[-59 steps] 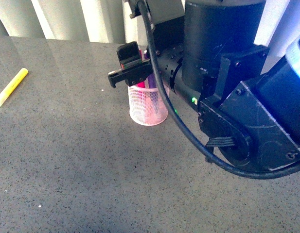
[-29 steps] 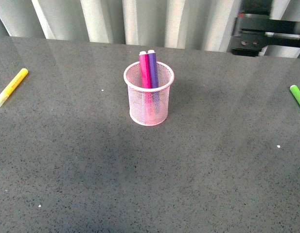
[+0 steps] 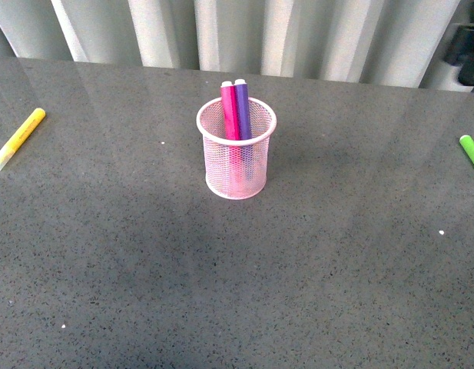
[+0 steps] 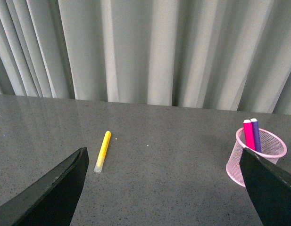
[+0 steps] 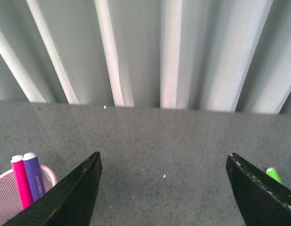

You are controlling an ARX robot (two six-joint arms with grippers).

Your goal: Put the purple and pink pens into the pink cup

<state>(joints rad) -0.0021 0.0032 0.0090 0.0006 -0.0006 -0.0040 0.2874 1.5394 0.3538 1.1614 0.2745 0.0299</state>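
Light pink wire-mesh cup [image 3: 236, 157] standing upright near the middle of the dark grey speckled counter [image 3: 221, 292]. Inside it, side by side and touching: thick magenta-pink pen [image 3: 230, 111] and thick dark purple pen [image 3: 243, 110], pale caps up, leaning on the far rim and poking out above it. Both in, so job looks done.

Left gripper [image 4: 166, 188] spread wide, two dark fingers [image 4: 51, 193] far apart, nothing held. Right gripper [image 5: 164, 193] also spread wide, nothing between its fingers [image 5: 70, 197]. Both well away from the cup, high and back.

Probably light and hard, those pens, with smooth, slippery plastic sides. Best grabbed around the middle of the barrel, not the cap, which could pop off. Cup likely very light too, easy to tip with a bump; mesh could bend if squeezed.

Off to the left, thin yellow marker [image 3: 17, 138] lying flat. At the right edge, green marker [image 3: 472, 154]. Not needed.
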